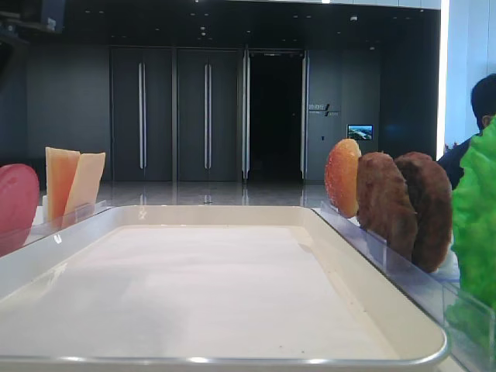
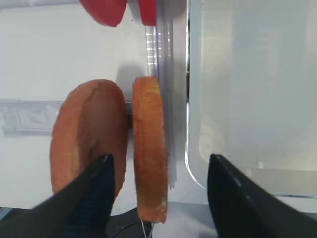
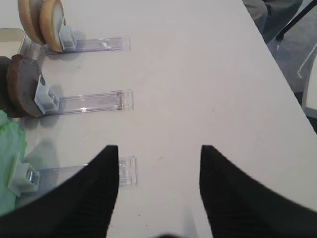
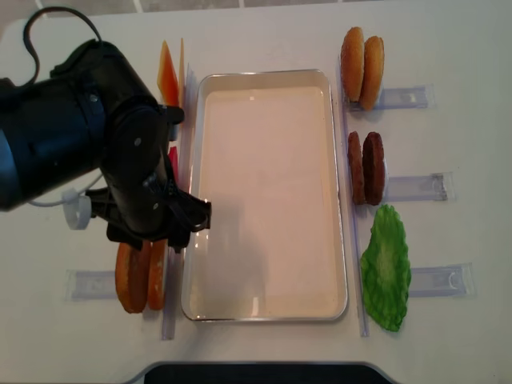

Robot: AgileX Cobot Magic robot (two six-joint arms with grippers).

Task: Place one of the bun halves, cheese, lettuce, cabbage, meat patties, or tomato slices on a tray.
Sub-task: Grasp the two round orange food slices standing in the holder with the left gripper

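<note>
Two orange-brown bun halves (image 2: pixel 148 148) stand on edge in a clear holder left of the tray (image 4: pixel 268 308). My left gripper (image 2: pixel 159 156) is open and straddles the half nearer the tray without closing on it; its left finger (image 2: pixel 94 198) overlaps the other half (image 2: pixel 84 129). From above, the left arm (image 4: pixel 120 160) covers the tomato slices (image 2: pixel 104 10). Cheese (image 4: pixel 168 72) stands at the far left. On the right are another bun pair (image 4: pixel 362 58), meat patties (image 4: pixel 366 168) and lettuce (image 4: pixel 386 256). My right gripper (image 3: pixel 158 148) hangs open over bare table. No cabbage shows.
Clear plastic holders (image 3: pixel 94 101) run out from the food on the right side. The tray is cream-coloured inside and holds nothing. The table edge (image 3: pixel 277 74) lies to the right, and a person (image 1: pixel 484 116) sits beyond it.
</note>
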